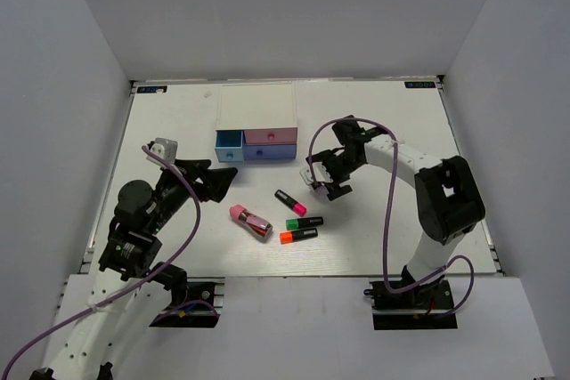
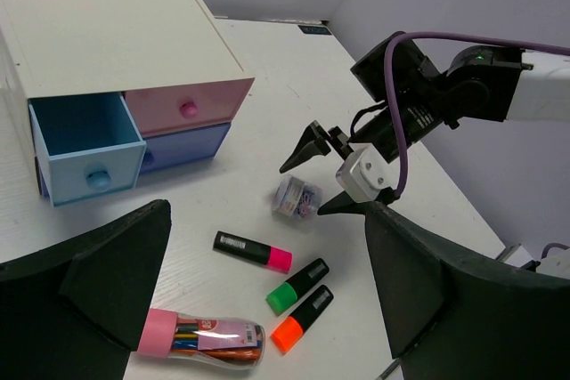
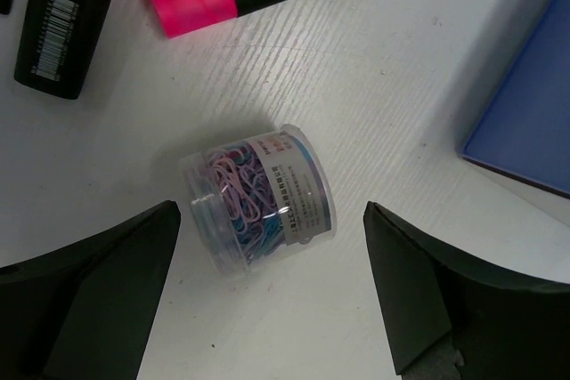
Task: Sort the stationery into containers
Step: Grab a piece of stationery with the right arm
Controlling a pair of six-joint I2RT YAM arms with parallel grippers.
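A clear jar of coloured paper clips (image 3: pixel 260 198) lies on its side on the white table. My right gripper (image 3: pixel 272 211) hovers over it, open, one finger on either side and neither touching. From the left wrist the jar (image 2: pixel 297 198) shows under the right gripper (image 2: pixel 303 190). Three black markers lie close together: pink-ended (image 1: pixel 290 203), green-ended (image 1: pixel 305 222), orange-ended (image 1: pixel 298 236). A clear pen tube with a pink cap (image 1: pixel 250 221) lies to their left. My left gripper (image 1: pixel 218 182) hangs open and empty. In the drawer unit (image 1: pixel 256 104) the light blue drawer (image 1: pixel 229 144) is pulled out and empty.
The pink drawer (image 1: pixel 271 136) and the periwinkle drawer (image 1: pixel 270 153) below it are shut. The unit stands at the back of the table, left of centre. Grey walls close in the table on three sides.
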